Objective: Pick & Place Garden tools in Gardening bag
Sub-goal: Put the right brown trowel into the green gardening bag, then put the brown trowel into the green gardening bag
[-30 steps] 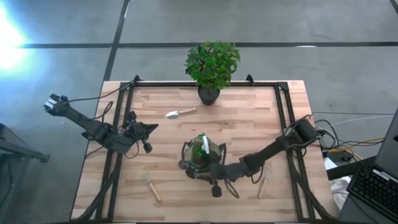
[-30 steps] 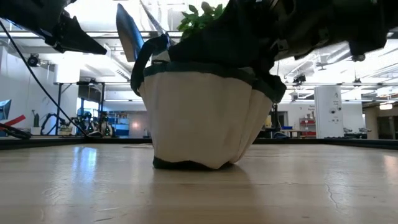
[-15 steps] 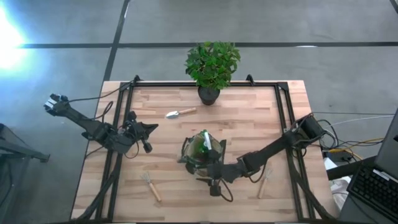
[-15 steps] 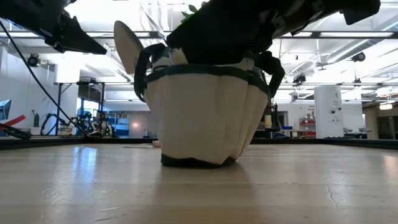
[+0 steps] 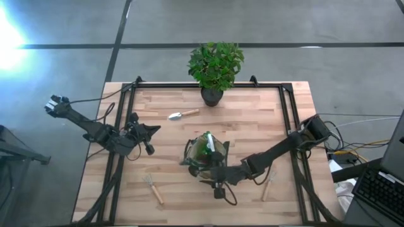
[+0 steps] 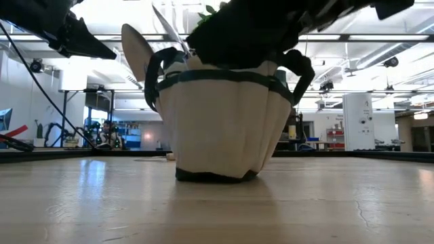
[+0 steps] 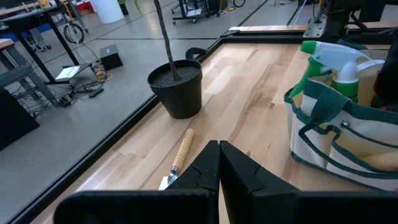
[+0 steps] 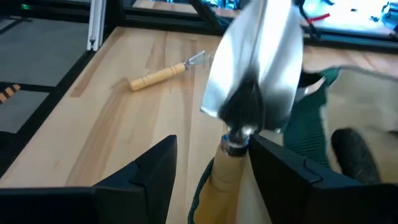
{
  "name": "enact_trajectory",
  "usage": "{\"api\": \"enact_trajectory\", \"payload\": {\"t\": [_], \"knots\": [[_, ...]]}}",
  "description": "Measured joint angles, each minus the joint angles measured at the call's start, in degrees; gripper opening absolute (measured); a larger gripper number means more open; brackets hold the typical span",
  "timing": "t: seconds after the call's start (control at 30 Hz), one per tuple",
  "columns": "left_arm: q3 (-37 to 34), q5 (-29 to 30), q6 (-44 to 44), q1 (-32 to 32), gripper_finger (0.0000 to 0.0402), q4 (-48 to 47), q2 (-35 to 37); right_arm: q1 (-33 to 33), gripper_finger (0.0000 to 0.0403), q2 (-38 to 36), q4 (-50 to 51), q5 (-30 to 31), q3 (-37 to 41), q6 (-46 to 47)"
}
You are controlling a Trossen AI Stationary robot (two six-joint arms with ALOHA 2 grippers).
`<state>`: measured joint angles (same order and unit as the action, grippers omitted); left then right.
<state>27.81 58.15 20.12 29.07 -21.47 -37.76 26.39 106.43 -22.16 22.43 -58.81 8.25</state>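
Observation:
The khaki gardening bag (image 5: 205, 156) stands upright on its base near the table's middle (image 6: 217, 122). A green spray bottle (image 7: 333, 59) sticks out of it. A wooden-handled trowel (image 8: 252, 68) stands in the bag, blade up (image 6: 135, 51). My right gripper (image 8: 211, 142) is open at the bag's near side (image 5: 213, 175), with a finger on each side of the trowel's handle (image 8: 227, 168). My left gripper (image 5: 153, 130) hangs shut over the table's left part, holding nothing (image 7: 219, 149).
A second trowel (image 5: 183, 115) lies toward the far edge, beside the potted plant (image 5: 213, 69) in its dark pot (image 7: 177, 87). A small fork (image 5: 153, 187) lies at the near left. Another wooden-handled tool (image 5: 266, 187) lies at the near right.
The bag still stands upright on its base, at about the same place in the low view. The trowel blade sticking out of it has turned broadside to that view. My left gripper has kept still.

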Motion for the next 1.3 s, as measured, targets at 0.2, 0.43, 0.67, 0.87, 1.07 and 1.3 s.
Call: {"api": "enact_trajectory", "payload": {"t": [0.2,0.43,0.67,0.87,1.07,1.3], "knots": [[0.00,0.00,0.00,0.00,0.0012,0.00,0.00,0.50,0.0189,-4.10,2.92,0.01,0.03,-1.03],[0.00,0.00,0.01,0.01,0.0012,0.00,0.00,0.62,0.0187,-9.44,6.89,0.01,0.14,-1.81],[0.00,-0.74,0.36,0.01,0.0012,0.04,0.04,0.77,0.0187,-17.51,16.79,0.03,0.20,2.51],[0.01,-2.40,0.90,0.00,0.0012,0.27,0.06,0.86,0.0187,-24.18,30.39,0.12,0.22,7.59],[0.02,-2.60,0.47,-0.04,0.0012,-0.18,0.02,0.98,0.0187,-28.44,42.14,3.55,0.51,13.35],[0.00,-3.88,-2.23,-0.21,0.0015,-0.17,-0.35,0.99,0.0187,-30.08,57.42,9.46,0.83,23.37]]}}
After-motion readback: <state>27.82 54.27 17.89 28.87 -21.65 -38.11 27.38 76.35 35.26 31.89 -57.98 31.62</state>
